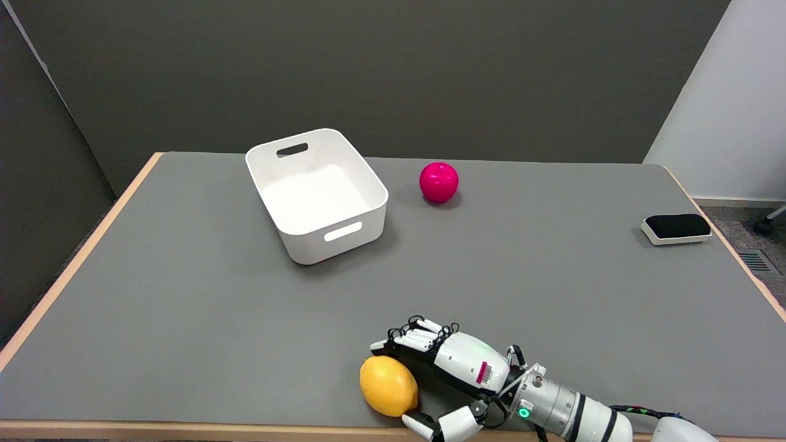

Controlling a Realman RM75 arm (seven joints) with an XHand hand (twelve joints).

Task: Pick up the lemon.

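My right hand lies low at the near edge of the table, its fingers spread around the lemon and touching it. I cannot tell if they grip it.

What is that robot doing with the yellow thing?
The robot hand is reaching for the lemon near the front edge of the gray table. Its fingers curl beside and over the lemon, and its thumb sits below it, but the lemon is not lifted yet. Farther back sit a white bin and a pink apple, untouched.
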